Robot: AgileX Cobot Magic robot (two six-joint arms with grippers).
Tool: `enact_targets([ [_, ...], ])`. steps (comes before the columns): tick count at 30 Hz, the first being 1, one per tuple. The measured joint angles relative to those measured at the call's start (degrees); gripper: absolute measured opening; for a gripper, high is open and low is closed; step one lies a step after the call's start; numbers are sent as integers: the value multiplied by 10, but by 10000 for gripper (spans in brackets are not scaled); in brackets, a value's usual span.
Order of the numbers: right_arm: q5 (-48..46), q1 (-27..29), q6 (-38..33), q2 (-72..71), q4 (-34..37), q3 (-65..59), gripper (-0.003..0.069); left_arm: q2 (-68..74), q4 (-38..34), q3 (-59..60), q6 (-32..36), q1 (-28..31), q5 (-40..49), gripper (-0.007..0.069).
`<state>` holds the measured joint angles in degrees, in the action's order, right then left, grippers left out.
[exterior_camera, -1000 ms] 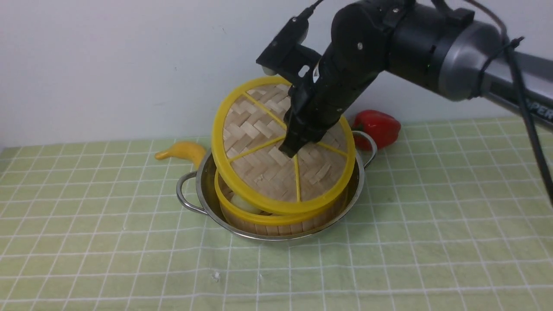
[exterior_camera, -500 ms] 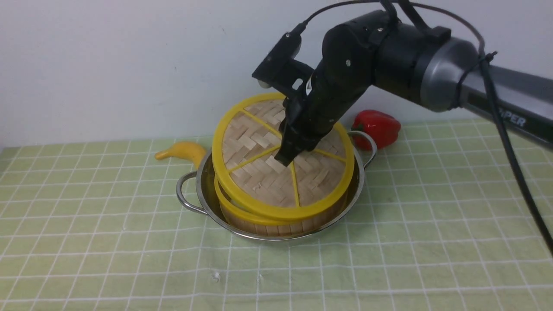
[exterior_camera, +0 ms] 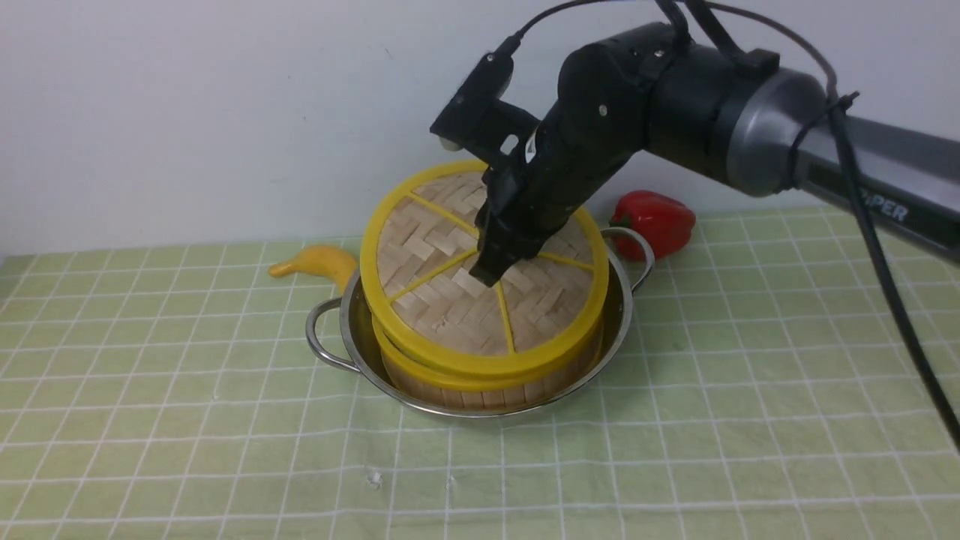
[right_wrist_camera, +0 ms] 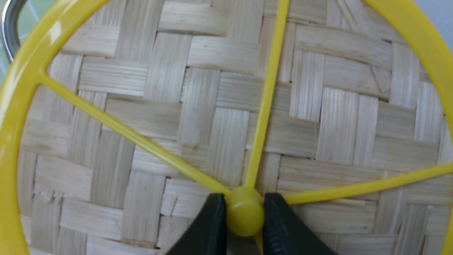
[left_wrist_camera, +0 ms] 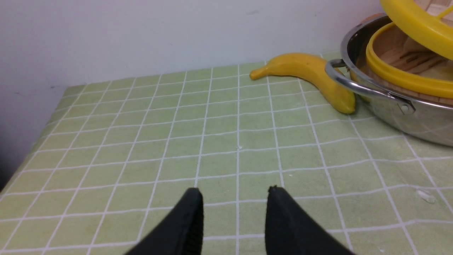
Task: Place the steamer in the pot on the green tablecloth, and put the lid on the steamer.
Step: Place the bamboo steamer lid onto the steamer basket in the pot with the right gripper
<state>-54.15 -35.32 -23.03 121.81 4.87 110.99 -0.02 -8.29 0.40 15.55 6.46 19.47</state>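
Your right end effector clamps the hub of the lid, centre frame, tilted over the steamer in the pot; your left end effector gapes empty.

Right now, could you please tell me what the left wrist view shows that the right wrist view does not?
Only the left wrist view shows the banana, the steamer sitting in the pot, and the left tool open and empty above the green tablecloth. Only the right wrist view shows the right tool clamped on the central hub of the lid. Both show the lid's yellow rim and a steel pot handle.
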Motion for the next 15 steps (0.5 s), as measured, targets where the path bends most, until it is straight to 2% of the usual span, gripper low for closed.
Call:
enact_targets([
  [15, 38, 0, 0, 37, -1, 0, 146, 0, 0, 0, 0, 0, 0, 243],
])
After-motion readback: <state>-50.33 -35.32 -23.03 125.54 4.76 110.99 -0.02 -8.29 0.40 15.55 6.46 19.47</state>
